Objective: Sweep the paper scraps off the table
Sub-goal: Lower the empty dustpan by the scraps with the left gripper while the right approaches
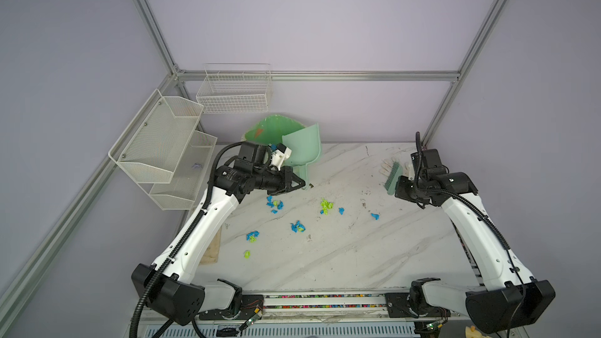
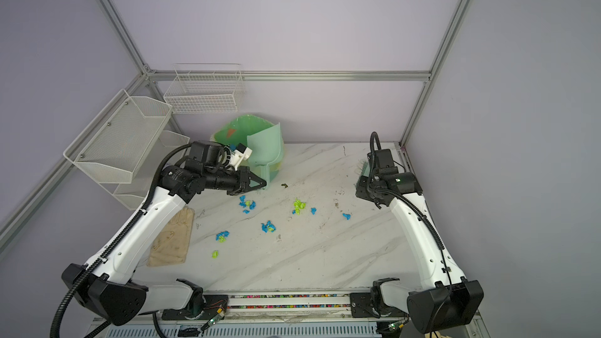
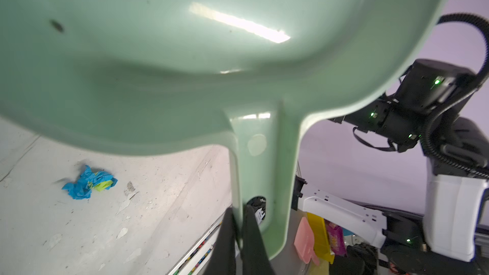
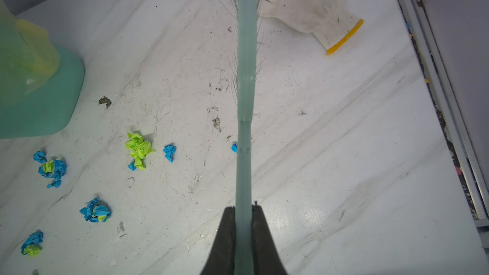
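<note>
**Top views:** the dustpan [image 1: 302,147] is held tipped over the green bin [image 1: 270,128], presumably for emptying. Paper scraps [image 1: 326,205] lie scattered on the table [image 1: 341,261].
**Left wrist:** the left gripper [image 3: 238,235] is seen clamped on the dustpan's handle.
**Right wrist:** the right gripper [image 4: 243,234] is closed on the brush [image 4: 246,75], which is aimed towards a white glove [image 4: 304,3].

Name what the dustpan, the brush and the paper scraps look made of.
Dustpan: probably moulded plastic, glossy; a bright glare streaks it. Brush: likely frosted plastic back, thin synthetic-looking bristles. Paper scraps: matte paper, sharply crumpled.
</note>
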Available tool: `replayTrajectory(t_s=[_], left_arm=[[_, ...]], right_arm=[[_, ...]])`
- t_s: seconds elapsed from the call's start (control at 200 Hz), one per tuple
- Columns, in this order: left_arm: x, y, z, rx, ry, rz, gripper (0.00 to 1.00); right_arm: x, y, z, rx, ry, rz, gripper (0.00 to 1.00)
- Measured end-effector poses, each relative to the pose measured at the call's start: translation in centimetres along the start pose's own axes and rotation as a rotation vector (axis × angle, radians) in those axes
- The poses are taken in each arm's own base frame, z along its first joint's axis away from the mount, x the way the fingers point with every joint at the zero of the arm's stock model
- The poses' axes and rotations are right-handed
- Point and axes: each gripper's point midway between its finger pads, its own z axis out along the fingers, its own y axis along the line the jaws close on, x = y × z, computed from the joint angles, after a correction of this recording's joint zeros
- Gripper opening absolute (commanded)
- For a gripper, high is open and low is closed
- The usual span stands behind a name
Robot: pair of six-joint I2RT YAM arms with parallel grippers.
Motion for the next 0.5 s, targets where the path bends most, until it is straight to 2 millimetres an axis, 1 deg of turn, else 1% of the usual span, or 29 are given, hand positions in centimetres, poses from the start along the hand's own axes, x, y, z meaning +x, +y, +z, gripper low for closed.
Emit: replayTrajectory(t_s=[0.095,0.195,0.295,0.365,0.5], left_arm=[[2.2,-0.5,0.1,-0.049,0.038,0.067,0.00],[3.9,-0.9,0.3,-0.087,0.069,0.123,0.00],[5.7,-0.8,0.8,-0.117,0.102,0.170,0.00],[7.1,0.3,1.3,-0.151,0.134,0.178,0.00],[9.7,3.7,2.3,-0.242,0.202,0.157,0.00]], right_arm=[[0.7,-0.5,0.5,0.025,0.027,0.001,0.00],[1.4,-1.0,1.3,0.049,0.060,0.002,0.00],[2.3,-1.5,2.1,0.079,0.096,-0.002,0.00],[3.0,-2.0,2.5,0.100,0.122,-0.005,0.00],[3.9,-2.7,2.8,0.136,0.158,-0.011,0.00]])
